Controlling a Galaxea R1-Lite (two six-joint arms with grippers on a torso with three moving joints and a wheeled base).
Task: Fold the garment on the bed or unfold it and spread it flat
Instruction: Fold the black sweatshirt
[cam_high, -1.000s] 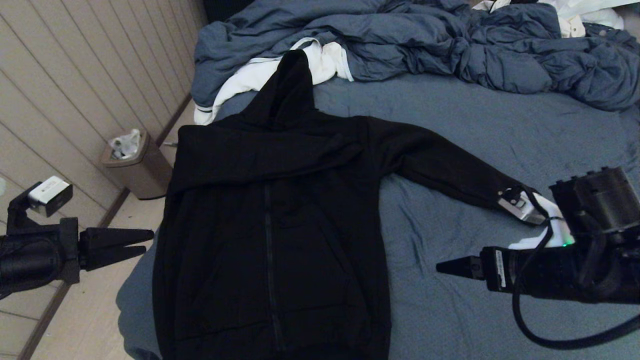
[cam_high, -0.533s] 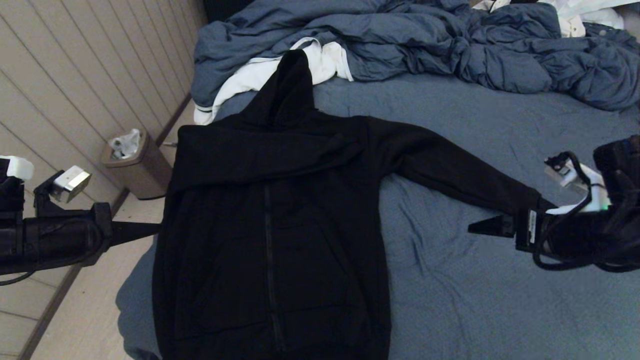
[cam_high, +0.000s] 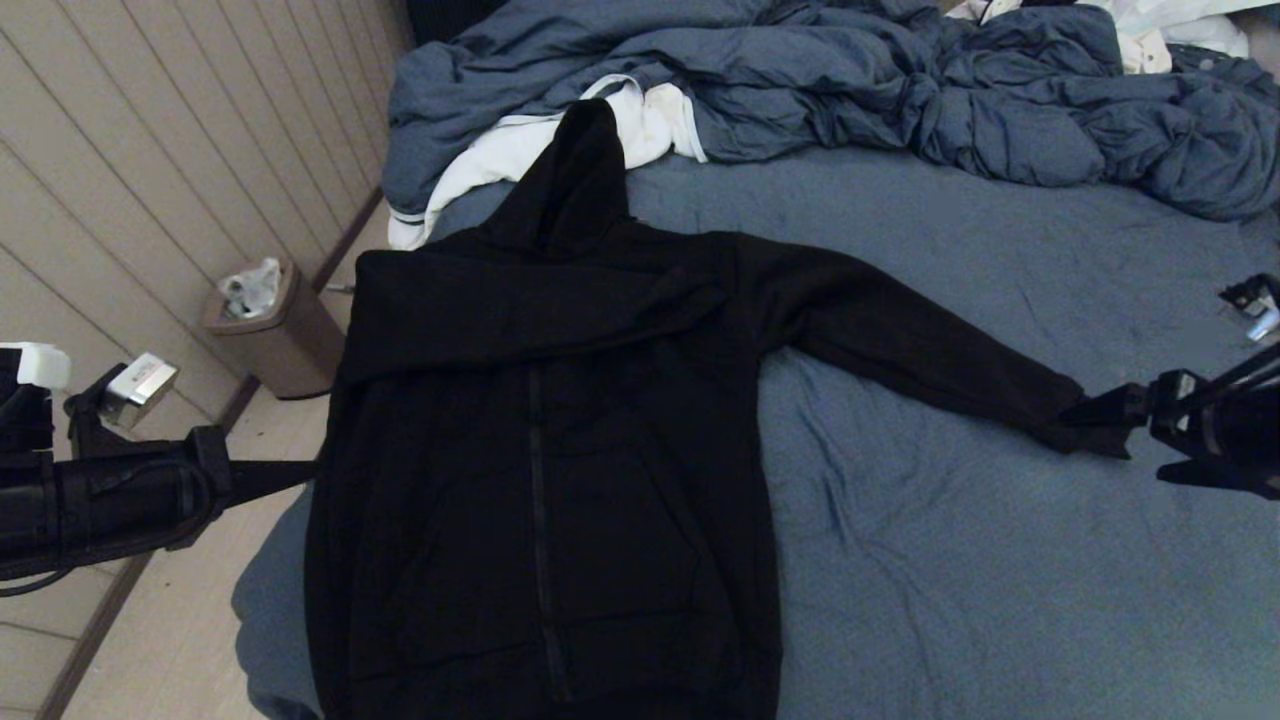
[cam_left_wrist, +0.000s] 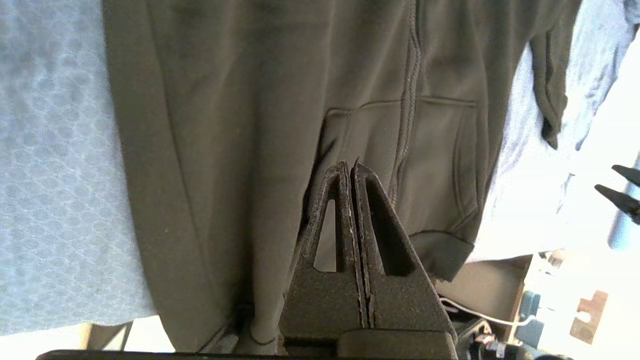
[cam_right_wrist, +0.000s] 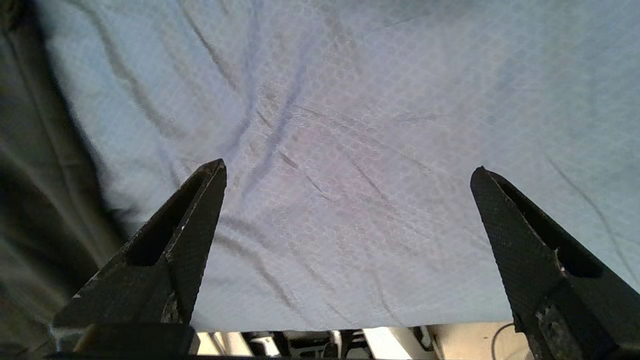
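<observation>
The garment (cam_high: 560, 420), a black zip hoodie, lies front up on the bed (cam_high: 950, 600) with its hood toward the far side. One sleeve is folded across the chest. The other stretches out to the right and ends in its cuff (cam_high: 1050, 415). My left gripper (cam_high: 305, 470) is shut, and its tip is at the hoodie's left edge, at mid-body height. In the left wrist view the jaws of the left gripper (cam_left_wrist: 350, 167) are pressed together over the garment (cam_left_wrist: 225, 125) with nothing between them. My right gripper (cam_high: 1115, 445) is open at the outstretched cuff. In the right wrist view only bare sheet lies between the fingers of the right gripper (cam_right_wrist: 347, 170), and the garment (cam_right_wrist: 25, 200) lies off to one side.
A crumpled blue-grey duvet (cam_high: 800, 90) and a white cloth (cam_high: 500, 160) are heaped at the far end of the bed, behind the hood. A waste bin (cam_high: 275, 335) stands on the floor by the panelled wall, to the left of the bed.
My left gripper has shut and moved right to the hoodie's edge. My right arm has swung back and to the right, from the near part of the sheet to the sleeve cuff, still open.
</observation>
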